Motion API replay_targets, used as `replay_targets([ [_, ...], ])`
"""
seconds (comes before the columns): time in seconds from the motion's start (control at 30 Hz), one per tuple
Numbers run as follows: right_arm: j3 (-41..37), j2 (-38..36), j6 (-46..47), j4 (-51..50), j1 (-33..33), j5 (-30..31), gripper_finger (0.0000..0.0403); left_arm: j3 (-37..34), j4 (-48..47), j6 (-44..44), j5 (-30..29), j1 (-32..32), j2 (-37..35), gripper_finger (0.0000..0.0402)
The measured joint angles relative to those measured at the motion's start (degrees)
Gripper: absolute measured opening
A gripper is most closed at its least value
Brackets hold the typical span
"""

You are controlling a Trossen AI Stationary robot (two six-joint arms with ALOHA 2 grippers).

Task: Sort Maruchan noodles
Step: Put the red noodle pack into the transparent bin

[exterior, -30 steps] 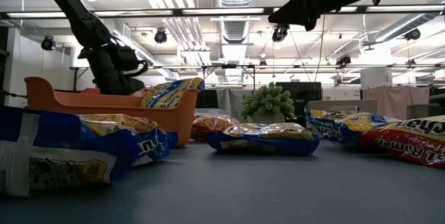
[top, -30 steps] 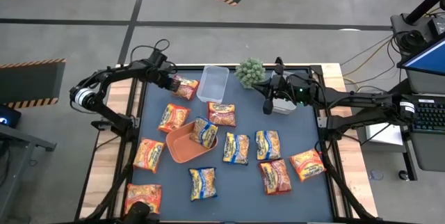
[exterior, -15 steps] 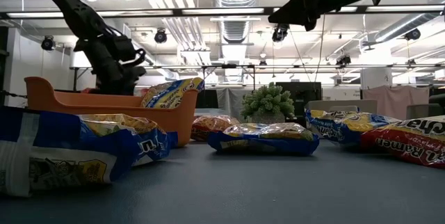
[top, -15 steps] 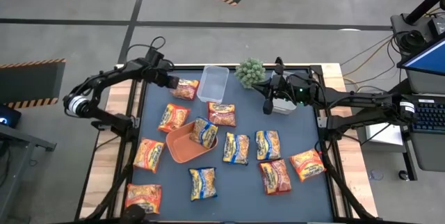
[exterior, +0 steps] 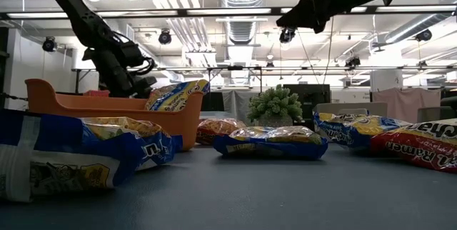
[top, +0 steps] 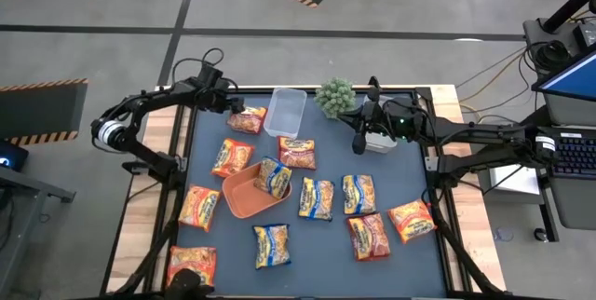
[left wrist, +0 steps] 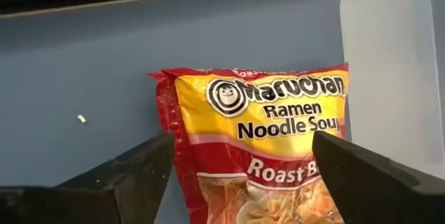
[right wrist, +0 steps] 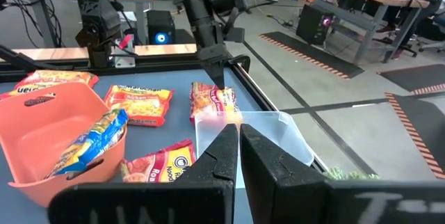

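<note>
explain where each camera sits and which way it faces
High: overhead, straight down on the table; both arms show.
Low: table height, level past the orange tray into the room; arms hang from above.
Left wrist: above a red packet, between the open left gripper fingers.
Right wrist: behind the shut right gripper.
The wrist views share that packet and the clear tub.

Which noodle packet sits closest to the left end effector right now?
The red Roast Beef packet at the far-left corner, beside the clear tub. The open left end effector straddles it; every other packet lies nearer the table's middle or front.

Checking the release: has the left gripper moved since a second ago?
Yes. The left gripper opened and rose slightly, still straddling the red packet beside the clear tub.
</note>
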Motion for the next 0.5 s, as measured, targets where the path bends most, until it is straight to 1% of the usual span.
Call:
replay_targets([
  [0.13,0.00,0.00,-0.50,0.01,-0.01,-0.01,0.0009,-0.36,0.88,-0.42,0.00,-0.63,0.67,0.0328],
  [0.37,0.00,0.00,-0.52,-0.02,0.01,0.00,0.0009,-1.51,5.54,-2.59,0.12,-2.64,3.02,0.0314],
  [0.5,0.00,0.00,-0.51,0.00,-0.01,-0.02,0.0009,-1.51,6.71,-3.19,0.15,-3.51,4.35,0.0310],
])
